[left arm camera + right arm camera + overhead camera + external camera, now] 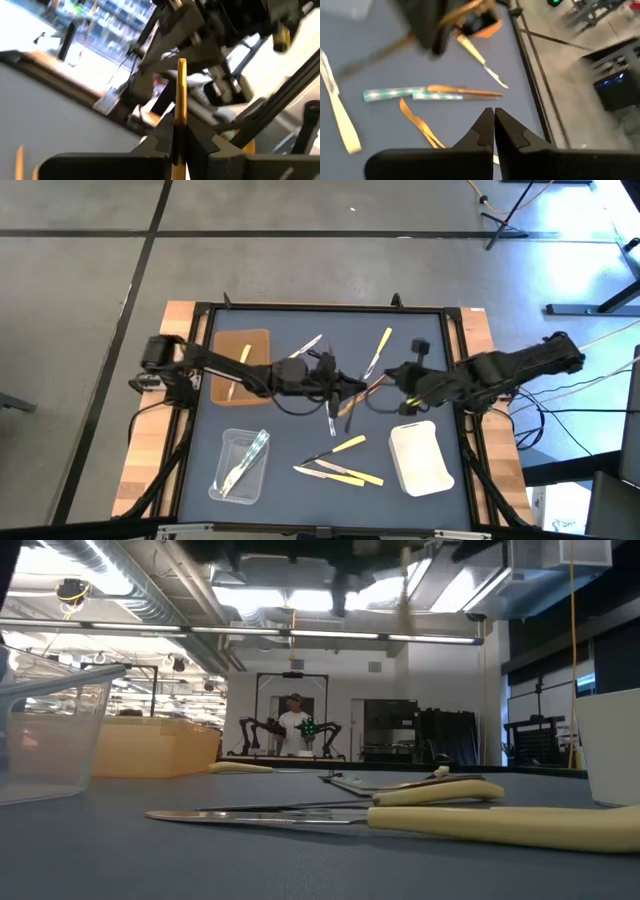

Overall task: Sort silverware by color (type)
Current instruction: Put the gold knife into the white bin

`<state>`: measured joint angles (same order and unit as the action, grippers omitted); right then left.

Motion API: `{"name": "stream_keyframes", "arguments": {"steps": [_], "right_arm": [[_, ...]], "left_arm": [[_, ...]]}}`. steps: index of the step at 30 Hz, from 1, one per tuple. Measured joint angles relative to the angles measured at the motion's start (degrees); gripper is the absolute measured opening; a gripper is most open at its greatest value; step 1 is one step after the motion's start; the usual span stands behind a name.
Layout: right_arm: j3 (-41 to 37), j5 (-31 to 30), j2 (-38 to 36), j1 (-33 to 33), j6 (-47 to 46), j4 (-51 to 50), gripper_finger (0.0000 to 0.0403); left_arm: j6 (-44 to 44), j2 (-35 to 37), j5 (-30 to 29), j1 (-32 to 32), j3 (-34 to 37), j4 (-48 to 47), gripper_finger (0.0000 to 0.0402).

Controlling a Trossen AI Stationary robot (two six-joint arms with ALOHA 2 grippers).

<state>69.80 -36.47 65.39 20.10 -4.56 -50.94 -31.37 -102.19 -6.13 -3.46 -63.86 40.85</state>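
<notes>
Robotics lab: exposed ceiling ducts (pixel 150 590), another arm rig (pixel 290 730) behind.

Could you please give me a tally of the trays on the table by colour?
Brown tray: 1
Clear tray: 1
White tray: 1
Total: 3 trays
</notes>
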Motion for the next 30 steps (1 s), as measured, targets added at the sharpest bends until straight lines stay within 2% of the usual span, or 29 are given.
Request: {"name": "stream_keyframes", "arguments": {"steps": [4,7,15,17,25,30], "right_arm": [[0.0,0.2,-3.3,0.0,-8.7,0.6,0.0003],[0.0,0.5,-4.3,0.0,-11.8,2.4,0.0003],[0.0,2.4,-3.2,0.0,-13.2,8.4,0.0011],[0.0,4.6,-2.9,-0.1,-13.2,9.0,0.0029],[0.0,12.2,-0.6,-2.9,-13.1,12.8,0.0142],[0.0,15.4,1.3,-3.0,-9.9,13.7,0.0182]], "left_arm": [[4.2,-5.5,-0.1,0.0,0.1,11.4,0.0018],[6.8,-8.0,-0.4,0.0,0.1,16.0,0.0018],[12.9,-9.4,-0.4,-0.2,0.1,18.0,0.0018],[14.9,-9.4,-0.4,-0.4,0.1,18.1,0.0018],[20.0,-9.4,-0.4,-1.4,0.1,18.5,0.0018],[20.6,-9.4,-0.4,-1.5,0.1,18.3,0.0018]]}}
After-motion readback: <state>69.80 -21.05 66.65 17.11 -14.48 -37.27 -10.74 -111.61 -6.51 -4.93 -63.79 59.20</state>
